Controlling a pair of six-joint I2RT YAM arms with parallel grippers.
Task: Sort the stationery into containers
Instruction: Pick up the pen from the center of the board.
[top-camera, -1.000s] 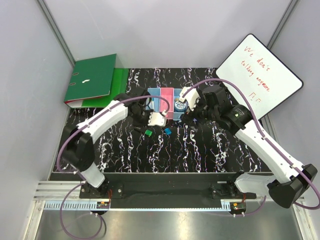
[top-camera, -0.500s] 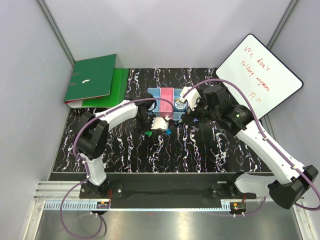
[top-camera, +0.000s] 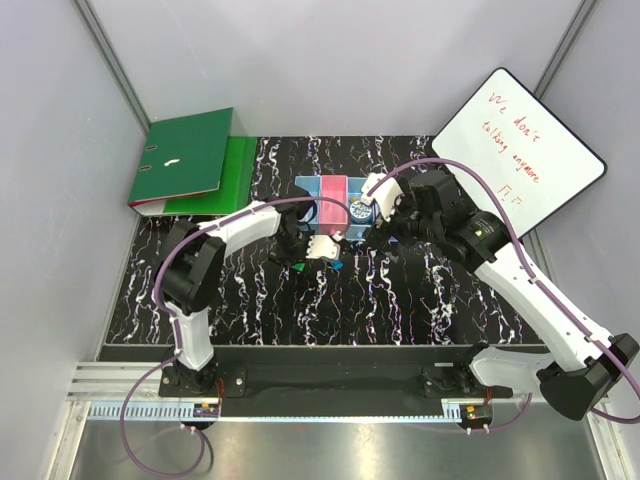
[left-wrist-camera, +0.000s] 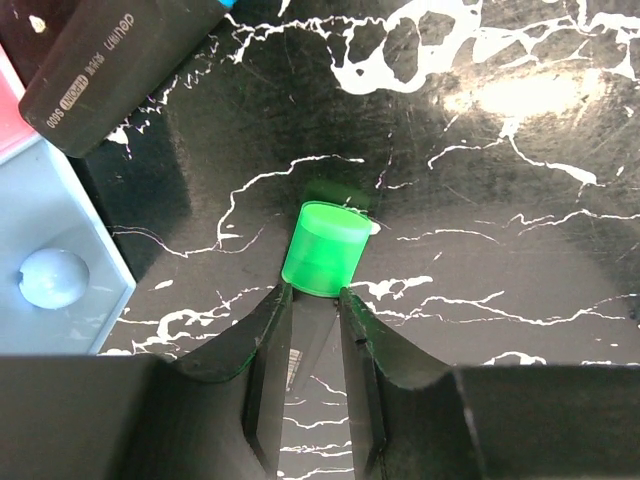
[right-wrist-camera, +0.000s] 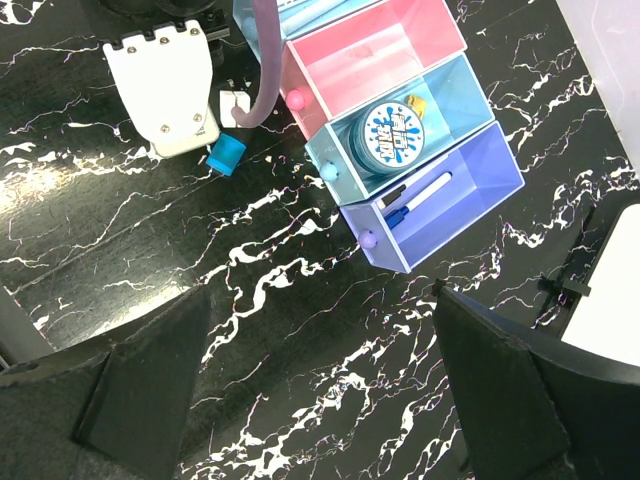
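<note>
A small green piece (left-wrist-camera: 325, 250) lies on the black marbled table, and my left gripper (left-wrist-camera: 315, 300) is part open with its fingertips just short of it. From the top, the green piece (top-camera: 298, 266) shows just in front of that gripper (top-camera: 318, 247), and a blue piece (top-camera: 335, 264) lies next to it. The containers stand in a row: a light blue one (left-wrist-camera: 70, 215), a pink one (right-wrist-camera: 375, 55), a blue one (right-wrist-camera: 335, 150) holding a round tape roll (right-wrist-camera: 393, 135), and a purple one (right-wrist-camera: 470, 190) holding markers (right-wrist-camera: 415, 198). My right gripper (right-wrist-camera: 320, 400) hangs wide open above the table beside the purple bin, holding nothing.
A black box-shaped item (left-wrist-camera: 110, 60) lies beside the bins near the green piece. Green ring binders (top-camera: 185, 160) sit at the back left. A whiteboard (top-camera: 520, 150) leans at the back right. Grey walls close in both sides.
My left gripper has come down to the green piece and its jaws have narrowed a little. The right arm has barely moved.
</note>
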